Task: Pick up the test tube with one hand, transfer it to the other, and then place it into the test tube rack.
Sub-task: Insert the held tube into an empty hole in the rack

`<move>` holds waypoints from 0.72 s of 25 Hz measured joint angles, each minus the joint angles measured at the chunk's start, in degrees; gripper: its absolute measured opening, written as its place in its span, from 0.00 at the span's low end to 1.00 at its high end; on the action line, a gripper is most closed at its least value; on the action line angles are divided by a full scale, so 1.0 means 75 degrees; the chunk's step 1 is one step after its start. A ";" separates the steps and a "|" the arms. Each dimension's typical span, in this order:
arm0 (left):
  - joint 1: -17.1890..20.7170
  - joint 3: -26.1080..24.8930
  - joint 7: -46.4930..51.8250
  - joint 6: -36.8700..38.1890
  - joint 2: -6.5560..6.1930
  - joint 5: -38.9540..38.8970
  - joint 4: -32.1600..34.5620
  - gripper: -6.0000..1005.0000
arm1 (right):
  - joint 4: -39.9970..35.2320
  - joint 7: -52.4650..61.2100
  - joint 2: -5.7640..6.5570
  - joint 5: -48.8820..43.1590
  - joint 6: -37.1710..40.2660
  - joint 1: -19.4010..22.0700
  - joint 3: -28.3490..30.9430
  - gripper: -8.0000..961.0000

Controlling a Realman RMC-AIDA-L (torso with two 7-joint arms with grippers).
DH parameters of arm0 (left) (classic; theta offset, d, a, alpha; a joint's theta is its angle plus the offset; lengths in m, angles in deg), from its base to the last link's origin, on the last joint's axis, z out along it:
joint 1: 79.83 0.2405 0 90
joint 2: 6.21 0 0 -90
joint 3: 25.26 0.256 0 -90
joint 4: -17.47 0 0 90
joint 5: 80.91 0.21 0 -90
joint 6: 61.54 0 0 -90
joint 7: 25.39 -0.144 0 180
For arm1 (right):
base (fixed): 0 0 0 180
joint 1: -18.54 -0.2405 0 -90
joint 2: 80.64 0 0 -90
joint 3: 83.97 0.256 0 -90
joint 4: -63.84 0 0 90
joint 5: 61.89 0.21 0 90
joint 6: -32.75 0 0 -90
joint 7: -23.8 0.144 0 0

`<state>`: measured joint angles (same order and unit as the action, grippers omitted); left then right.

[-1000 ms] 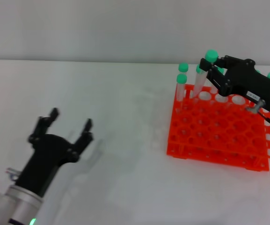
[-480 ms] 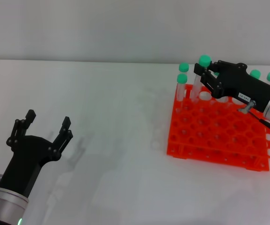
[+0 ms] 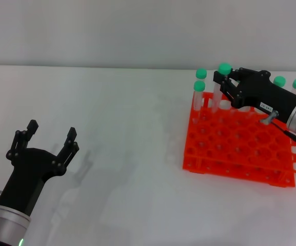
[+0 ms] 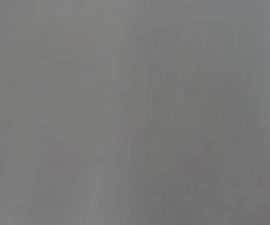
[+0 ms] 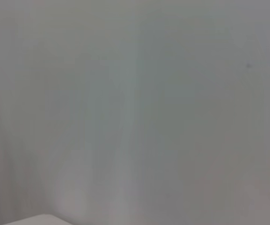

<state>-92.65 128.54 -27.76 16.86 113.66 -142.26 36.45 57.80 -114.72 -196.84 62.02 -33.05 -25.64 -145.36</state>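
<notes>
Green-capped test tube [image 3: 219, 87], clamped in the right pincer [image 3: 224, 82] over the test tube rack [image 3: 240, 148], could miss its hole; left pincer [image 3: 47, 141] gapes.

Lab bench: test tube rack [image 3: 240, 143]

Over the last second the left gripper [image 3: 50, 134] shifts toward 9 o'clock, away from the middle of the counter [image 3: 137, 128], and stops, its fingers spread. The right gripper [image 3: 223, 81] carries the test tube [image 3: 219, 87] toward 9 o'clock and lower, along the far row of the rack [image 3: 240, 143].
</notes>
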 joint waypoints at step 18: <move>-0.0068 0.0000 0.0000 -0.0001 0.0000 0.0001 -0.0069 0.86 | 0.0375 -0.0162 0.0000 0.0040 0.0638 -0.0306 0.0036 0.28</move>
<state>-93.16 128.54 -27.76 16.86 113.66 -142.25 35.93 60.61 -115.94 -196.83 62.32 -28.26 -27.94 -145.09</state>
